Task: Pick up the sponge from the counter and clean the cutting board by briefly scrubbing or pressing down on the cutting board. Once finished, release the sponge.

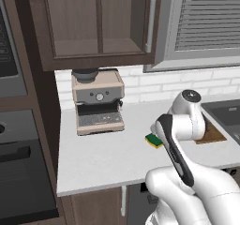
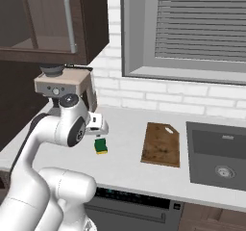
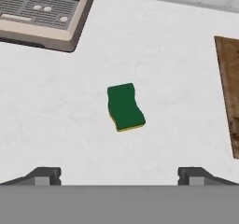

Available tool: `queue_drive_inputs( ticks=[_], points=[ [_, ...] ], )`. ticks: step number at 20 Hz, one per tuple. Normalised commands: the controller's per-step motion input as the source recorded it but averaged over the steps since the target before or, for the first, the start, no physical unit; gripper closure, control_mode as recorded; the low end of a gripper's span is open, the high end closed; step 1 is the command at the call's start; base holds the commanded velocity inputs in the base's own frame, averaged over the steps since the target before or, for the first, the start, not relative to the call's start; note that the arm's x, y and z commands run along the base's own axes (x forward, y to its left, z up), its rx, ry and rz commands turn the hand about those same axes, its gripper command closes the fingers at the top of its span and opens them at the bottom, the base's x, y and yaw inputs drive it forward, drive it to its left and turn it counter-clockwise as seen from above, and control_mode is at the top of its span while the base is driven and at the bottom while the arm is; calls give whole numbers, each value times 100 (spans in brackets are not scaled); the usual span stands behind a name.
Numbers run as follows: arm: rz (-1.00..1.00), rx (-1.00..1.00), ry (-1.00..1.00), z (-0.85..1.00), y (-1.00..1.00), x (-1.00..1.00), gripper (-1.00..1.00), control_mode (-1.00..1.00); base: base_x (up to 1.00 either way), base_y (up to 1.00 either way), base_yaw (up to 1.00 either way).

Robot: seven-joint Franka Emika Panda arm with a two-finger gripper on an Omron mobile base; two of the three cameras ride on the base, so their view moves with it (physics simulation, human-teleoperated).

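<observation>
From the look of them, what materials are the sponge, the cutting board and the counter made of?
The sponge: probably soft foam, a matte dark green scrub layer over a yellow one showing at its edge.
The cutting board: seemingly wood, brown with darker mottled streaks, dull finish.
The counter: looks like stone or a similar slab, pale grey-white with faint veining, smooth; the render leaves it open.

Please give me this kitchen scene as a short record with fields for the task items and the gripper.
sponge: green top over yellow, lying flat on the counter, untouched
cutting board: brown wood, flat on the counter between sponge and sink, apart from the sponge
coffee machine: at the back wall, on the sponge's other side
gripper: open, above the sponge, holding nothing
task stage: sponge not yet picked up
</observation>
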Motion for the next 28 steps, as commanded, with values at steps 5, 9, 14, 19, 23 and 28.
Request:
queue_drive_inputs(
  ticks=[5,9,14,19,23,28],
  points=[
    [1,-1,8,-18,0,42,-100,-100,0,0,0],
    [3,0,4,-33,0,42,-100,-100,0,0,0],
    [3,0,13,-27,0,23,-100,-100,0,0,0],
    [2,0,17,-23,0,11,-100,-100,0,0,0],
    [0,0,13,-17,0,7,-100,-100,0,0,0],
    [0,-1,11,-30,1,25,-100,-100,0,0,0]
  ],
)
